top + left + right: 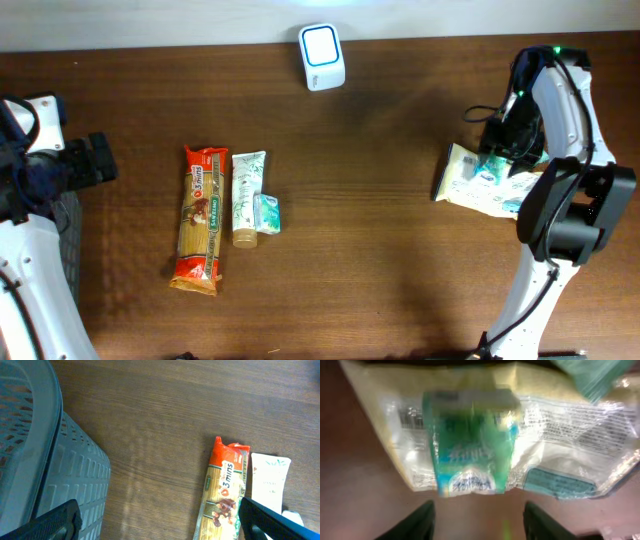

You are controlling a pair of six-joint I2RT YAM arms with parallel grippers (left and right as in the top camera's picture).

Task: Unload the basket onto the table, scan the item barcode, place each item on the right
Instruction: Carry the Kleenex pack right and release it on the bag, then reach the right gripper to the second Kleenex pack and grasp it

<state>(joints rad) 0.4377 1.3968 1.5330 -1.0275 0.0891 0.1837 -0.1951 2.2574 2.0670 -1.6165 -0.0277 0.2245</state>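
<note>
The left gripper (157, 517) hangs beside a grey basket (30, 435), fingers spread wide with nothing between them — idle. The right gripper (480, 510) also has its fingers apart and holds nothing. Just past their tips a small green box (470, 445) lies on a pale packet (570, 425), over on the right. Left of centre, a pasta packet (200, 220), a tube (246, 195) and a little carton (267, 214) lie together. The scanner (322, 57) stands at the far edge, well apart from everything — so lifting an item and showing its barcode looks left to do.
</note>
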